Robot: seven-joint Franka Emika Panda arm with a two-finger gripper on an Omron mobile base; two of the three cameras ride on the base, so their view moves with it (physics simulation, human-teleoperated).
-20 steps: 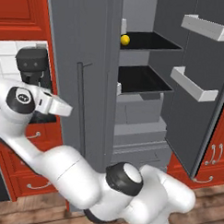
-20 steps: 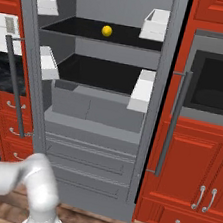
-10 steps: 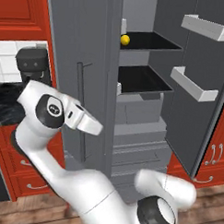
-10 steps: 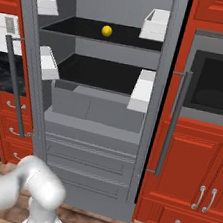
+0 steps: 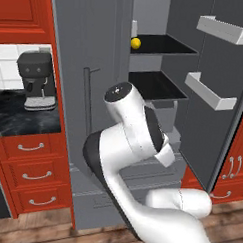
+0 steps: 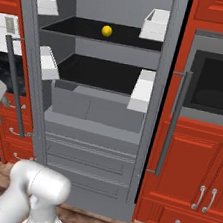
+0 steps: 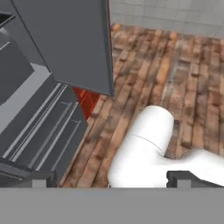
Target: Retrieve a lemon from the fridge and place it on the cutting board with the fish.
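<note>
The fridge (image 5: 79,51) stands with both doors swung open. On its upper black shelf lies the small yellow lemon (image 5: 135,42), also seen near the shelf's middle in the right base view (image 6: 107,30). My arm bends in front of the fridge's lower part, well below the lemon. In the hand view my gripper (image 7: 111,180) is open, its two dark tips far apart with nothing between them. It looks down at the wooden floor beside the fridge's grey bottom drawers (image 7: 39,131). The cutting board and the fish are out of view.
White door bins (image 5: 210,92) jut from the right door, and more bins (image 6: 143,90) line both doors. A coffee machine (image 5: 35,79) sits on the black counter to the left. Red cabinets (image 6: 197,161) and a wall oven (image 6: 216,81) flank the fridge on the right.
The arm has swung from the left, near the coffee machine, across to the middle in front of the open fridge. The lemon and the doors have not moved.
</note>
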